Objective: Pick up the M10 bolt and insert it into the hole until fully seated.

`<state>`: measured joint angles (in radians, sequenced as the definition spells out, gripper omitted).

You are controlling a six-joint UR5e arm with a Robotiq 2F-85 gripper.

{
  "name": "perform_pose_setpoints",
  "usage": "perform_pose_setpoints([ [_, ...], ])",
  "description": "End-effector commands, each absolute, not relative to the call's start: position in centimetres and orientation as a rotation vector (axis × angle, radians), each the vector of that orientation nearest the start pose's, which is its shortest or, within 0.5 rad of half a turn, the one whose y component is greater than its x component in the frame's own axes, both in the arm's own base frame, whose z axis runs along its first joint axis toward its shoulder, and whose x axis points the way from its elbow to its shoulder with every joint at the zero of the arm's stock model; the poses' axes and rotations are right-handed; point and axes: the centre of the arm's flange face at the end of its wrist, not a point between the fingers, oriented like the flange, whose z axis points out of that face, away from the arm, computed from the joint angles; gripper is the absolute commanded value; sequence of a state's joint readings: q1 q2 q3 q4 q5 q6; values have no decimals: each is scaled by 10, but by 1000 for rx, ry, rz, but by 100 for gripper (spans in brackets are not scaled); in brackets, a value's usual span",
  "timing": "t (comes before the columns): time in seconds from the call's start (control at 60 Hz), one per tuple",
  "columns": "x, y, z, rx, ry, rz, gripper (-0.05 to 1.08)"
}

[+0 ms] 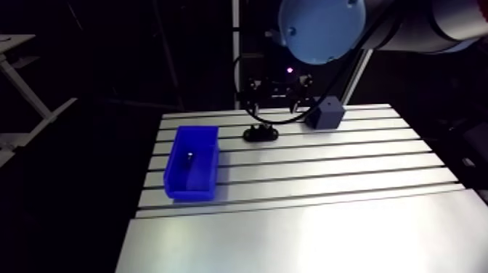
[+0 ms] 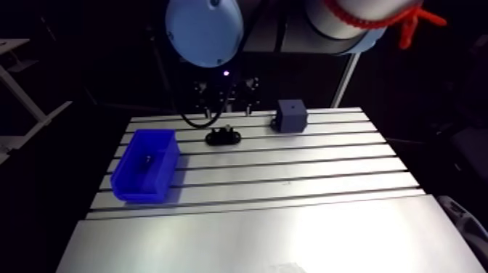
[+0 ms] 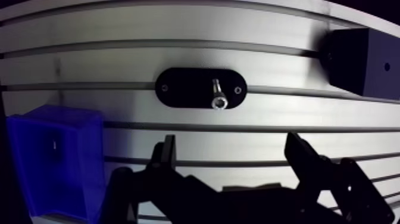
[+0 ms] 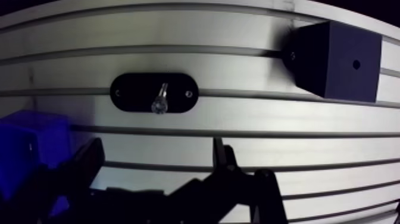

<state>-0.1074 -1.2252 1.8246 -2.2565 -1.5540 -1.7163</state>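
At the left of the tabletop (image 1: 327, 167) a blue bin (image 1: 190, 190) holds one small piece (image 1: 189, 155), too small to name; in the middle the M10 bolt (image 3: 217, 94) stands in a black oval plate (image 3: 184, 88); a dark block (image 3: 357, 62) sits right; the jaws gape empty, short of the plate.

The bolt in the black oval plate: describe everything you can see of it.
The bolt is shiny silvery metal with a round socket head. It stands right of the middle of the black oval plate on the table, head up, some shank showing above the plate, so full seating is unclear. Only the plate touches it; the gripper hangs open, apart from it.
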Motion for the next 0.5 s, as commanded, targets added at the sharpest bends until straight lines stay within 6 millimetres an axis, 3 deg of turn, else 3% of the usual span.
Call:
perform_pose_setpoints([
  [0.017, -585, -74, 239, -51, 3234, -11, 2],
  [0.283, -587, -78, 229, -59, 3240, 4, 9],
  [0.5, -588, -83, 221, -83, 3248, 59, 24],
])
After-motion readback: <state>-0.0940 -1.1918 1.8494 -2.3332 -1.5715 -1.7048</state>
